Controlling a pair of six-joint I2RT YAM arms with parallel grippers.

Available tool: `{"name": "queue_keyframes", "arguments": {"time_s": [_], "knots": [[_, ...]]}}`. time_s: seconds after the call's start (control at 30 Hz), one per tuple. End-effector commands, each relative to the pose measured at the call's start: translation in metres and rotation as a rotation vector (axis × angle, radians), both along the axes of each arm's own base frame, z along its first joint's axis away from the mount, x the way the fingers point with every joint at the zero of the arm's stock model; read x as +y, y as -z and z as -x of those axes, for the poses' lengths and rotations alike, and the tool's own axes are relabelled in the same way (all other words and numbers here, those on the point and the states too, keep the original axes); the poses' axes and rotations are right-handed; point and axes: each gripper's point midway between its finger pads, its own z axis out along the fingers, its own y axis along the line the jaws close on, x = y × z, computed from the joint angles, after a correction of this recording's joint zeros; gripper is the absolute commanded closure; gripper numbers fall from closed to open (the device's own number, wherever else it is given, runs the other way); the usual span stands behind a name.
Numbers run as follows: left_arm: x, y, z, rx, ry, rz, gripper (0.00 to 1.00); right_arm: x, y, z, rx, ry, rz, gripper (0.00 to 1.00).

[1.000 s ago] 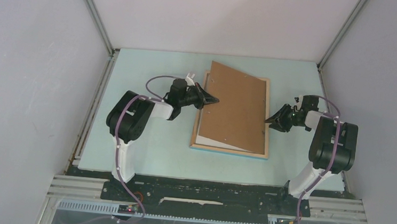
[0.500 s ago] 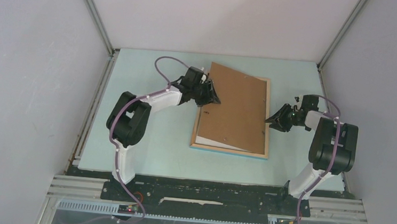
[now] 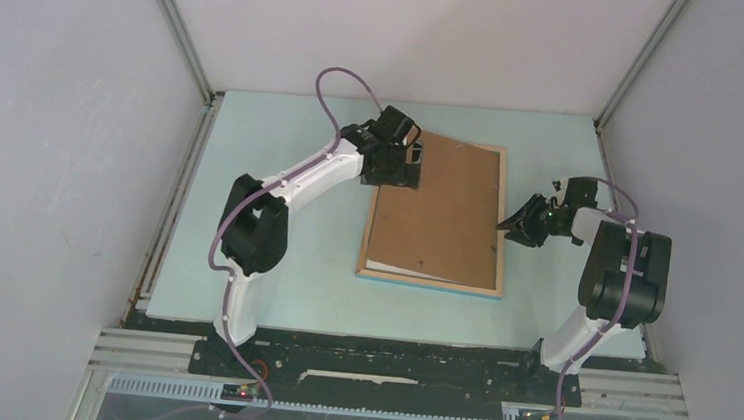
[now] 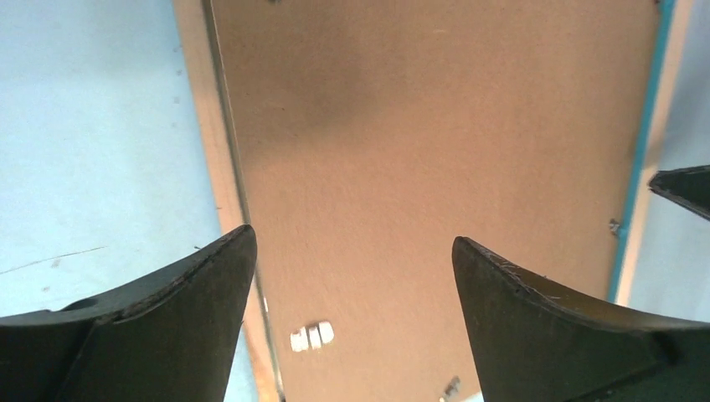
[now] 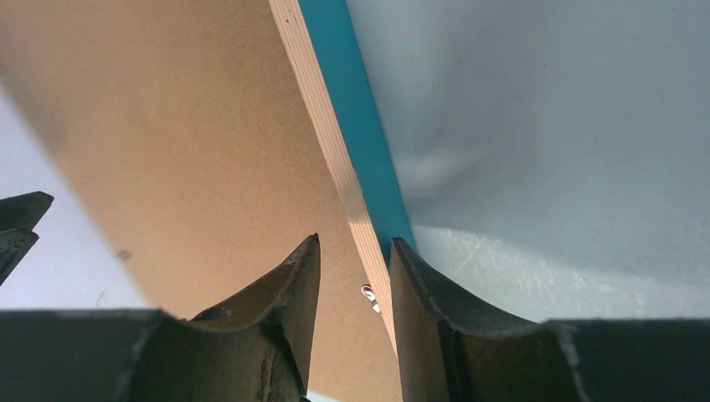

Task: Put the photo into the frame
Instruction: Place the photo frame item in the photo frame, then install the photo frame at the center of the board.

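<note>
Pose of left arm (image 3: 301,172): stretched far forward from its base at the near left. The elbow is raised over the pale blue table (image 3: 273,272) and the white forearm runs up and to the right. The wrist is bent so that the left gripper (image 3: 406,168) points down at the far-left corner of the backing board (image 3: 443,216). In its wrist view we see both fingers (image 4: 167,310) spread wide, with bare brown board between them and nothing held. The left finger hangs over the left rail of the frame (image 4: 192,100). We cannot tell whether the tips touch the board.

Right arm (image 3: 624,270): folded close to its base, elbow out to the right. The right gripper (image 3: 505,225) points left at the frame's right rail, about halfway along it. In its wrist view the fingers (image 5: 276,335) stand close together with a narrow gap. The rail's wood and blue edge run through that gap, beyond the tips. We see nothing pinched, and we cannot judge contact with the rail.

Layout: the frame lies flat on the table, light wood back up, with blue showing along its near edge and right side. The backing board sits on it askew, its far-left corner poking past the far rail under the left gripper. Of the photo (image 3: 394,266) we see only a thin white strip under the board's near-left edge, inside the frame. Its printed face is hidden. A small pale clip (image 4: 311,335) sits on the board just beside the left rail.
</note>
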Motion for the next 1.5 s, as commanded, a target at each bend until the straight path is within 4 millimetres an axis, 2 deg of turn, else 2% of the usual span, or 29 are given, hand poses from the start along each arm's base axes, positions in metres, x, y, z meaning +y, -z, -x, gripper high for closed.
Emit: {"name": "queue_keyframes", "arguments": {"time_s": [0.0,0.13,0.2,0.33,0.43,0.47,0.57,0.67,0.77,0.8,0.87,0.93,1.0,1.1,1.2,1.3,1.47], "knots": [[0.013,-0.030,-0.008,-0.085,0.008,-0.115,0.06,0.003,-0.024,-0.010,-0.080,-0.035,0.018,0.56],[0.024,-0.052,-0.008,-0.123,0.016,-0.184,0.06,0.004,-0.025,-0.010,-0.081,-0.036,0.022,0.56],[0.025,-0.064,-0.004,-0.134,0.032,-0.161,0.04,0.003,-0.025,-0.010,-0.080,-0.036,0.027,0.56],[0.040,-0.066,0.009,-0.113,0.026,-0.065,0.05,0.000,-0.026,-0.009,-0.082,-0.033,0.057,0.56],[0.052,-0.045,0.018,-0.079,0.000,0.024,0.06,-0.007,-0.030,-0.007,-0.080,-0.016,0.120,0.54],[0.050,-0.039,0.019,-0.070,0.001,0.078,0.08,-0.011,-0.032,-0.006,-0.076,-0.007,0.153,0.52],[0.053,-0.011,0.034,0.004,-0.002,0.174,0.15,-0.022,-0.053,-0.005,-0.103,0.012,0.297,0.46],[0.059,0.011,0.050,0.044,-0.011,0.189,0.21,-0.016,-0.071,-0.005,-0.139,0.002,0.377,0.40],[0.061,0.030,0.069,0.084,-0.012,0.219,0.20,0.020,-0.080,-0.003,-0.151,-0.067,0.315,0.39],[0.062,0.035,0.074,0.091,-0.009,0.226,0.19,0.039,-0.082,-0.001,-0.158,-0.099,0.277,0.40],[0.062,0.045,0.086,0.115,-0.007,0.251,0.22,0.087,-0.087,0.000,-0.197,-0.191,0.203,0.40],[0.061,0.052,0.096,0.128,0.001,0.289,0.29,0.137,-0.091,0.003,-0.223,-0.281,0.084,0.43],[0.063,0.058,0.104,0.136,-0.006,0.301,0.40,0.178,-0.092,0.007,-0.220,-0.327,-0.019,0.48],[0.070,0.065,0.113,0.127,-0.022,0.305,0.49,0.223,-0.088,0.011,-0.217,-0.347,-0.082,0.53],[0.075,0.073,0.116,0.128,-0.036,0.289,0.57,0.251,-0.073,0.013,-0.223,-0.340,-0.053,0.54],[0.075,0.082,0.117,0.148,-0.042,0.285,0.64,0.271,-0.062,0.011,-0.235,-0.333,-0.056,0.56],[0.078,0.098,0.122,0.179,-0.063,0.275,0.67,0.277,-0.041,0.009,-0.225,-0.296,0.003,0.56]]}}
